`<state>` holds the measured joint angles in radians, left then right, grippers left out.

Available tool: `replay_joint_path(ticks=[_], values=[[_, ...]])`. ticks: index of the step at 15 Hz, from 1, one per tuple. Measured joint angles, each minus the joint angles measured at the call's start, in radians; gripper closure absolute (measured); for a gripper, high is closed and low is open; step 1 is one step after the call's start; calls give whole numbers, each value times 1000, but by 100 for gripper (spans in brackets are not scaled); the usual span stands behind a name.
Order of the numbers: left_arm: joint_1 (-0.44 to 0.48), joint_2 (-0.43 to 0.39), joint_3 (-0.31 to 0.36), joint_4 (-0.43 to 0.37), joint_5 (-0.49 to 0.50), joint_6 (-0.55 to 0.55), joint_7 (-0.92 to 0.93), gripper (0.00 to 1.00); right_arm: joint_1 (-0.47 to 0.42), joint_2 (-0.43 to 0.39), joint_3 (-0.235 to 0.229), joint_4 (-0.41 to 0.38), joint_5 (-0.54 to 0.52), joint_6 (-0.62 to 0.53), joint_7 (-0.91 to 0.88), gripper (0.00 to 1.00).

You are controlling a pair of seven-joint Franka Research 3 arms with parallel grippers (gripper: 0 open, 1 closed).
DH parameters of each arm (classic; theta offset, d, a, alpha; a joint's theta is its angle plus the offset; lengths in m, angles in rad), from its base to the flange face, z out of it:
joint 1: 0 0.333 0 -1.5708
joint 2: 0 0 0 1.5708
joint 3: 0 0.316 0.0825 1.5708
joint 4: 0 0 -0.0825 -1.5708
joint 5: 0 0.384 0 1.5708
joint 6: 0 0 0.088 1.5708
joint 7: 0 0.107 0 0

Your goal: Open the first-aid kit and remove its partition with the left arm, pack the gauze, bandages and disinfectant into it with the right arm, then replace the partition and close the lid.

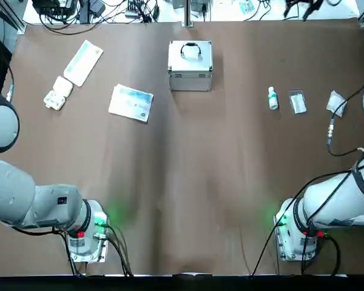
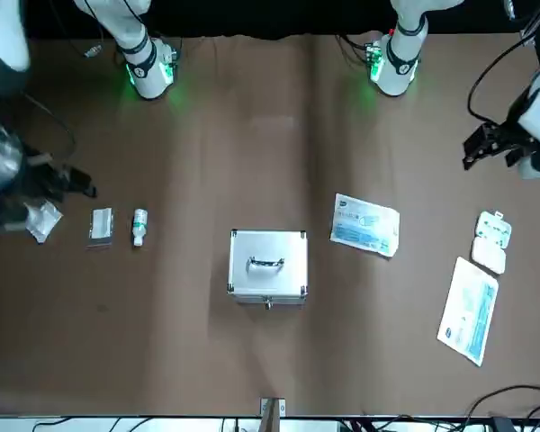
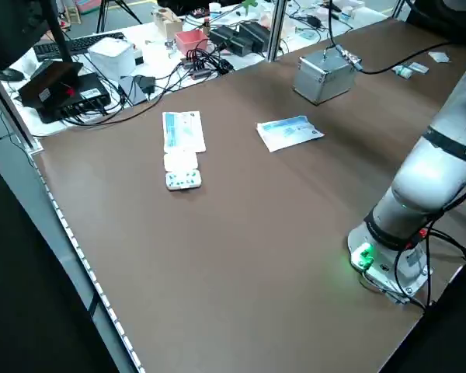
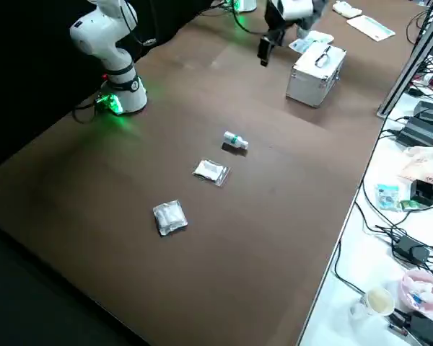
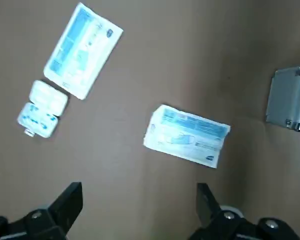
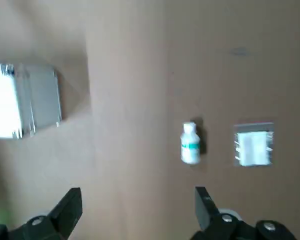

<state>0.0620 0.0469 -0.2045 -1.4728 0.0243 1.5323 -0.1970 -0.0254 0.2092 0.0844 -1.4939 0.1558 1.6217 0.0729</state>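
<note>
My left claw [image 5: 140, 212] hangs released above the bench [image 1: 182, 200], short of the first-aid kit [image 1: 190, 65], whose lid [image 1: 190, 56] is shut. My right claw [image 6: 137, 212], also released, moves above the table near the disinfectant [image 1: 272, 98], leaving the case free for opening.

Overhead and front cameras look straight down on the brown table [image 1: 188, 182] from opposite edges; two raised side cameras view it diagonally. Both wrist cameras hang high, each catching the closed silver case [image 1: 190, 64] also seen centrally overhead.
</note>
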Motion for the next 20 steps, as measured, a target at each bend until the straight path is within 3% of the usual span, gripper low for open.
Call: replay_joint_path(ticks=[8,13,17,20], values=[[-30,128,-173,-1,0,72,-479,0,163,251,3,35,2,254,526,0],[-163,239,-185,10,0,181,-844,0,262,438,4,134,10,470,805,0],[-224,318,-184,66,0,258,-1099,0,263,502,-2,173,178,552,859,0],[-245,351,-183,87,0,316,-1261,0,261,527,-3,182,212,577,865,0]])
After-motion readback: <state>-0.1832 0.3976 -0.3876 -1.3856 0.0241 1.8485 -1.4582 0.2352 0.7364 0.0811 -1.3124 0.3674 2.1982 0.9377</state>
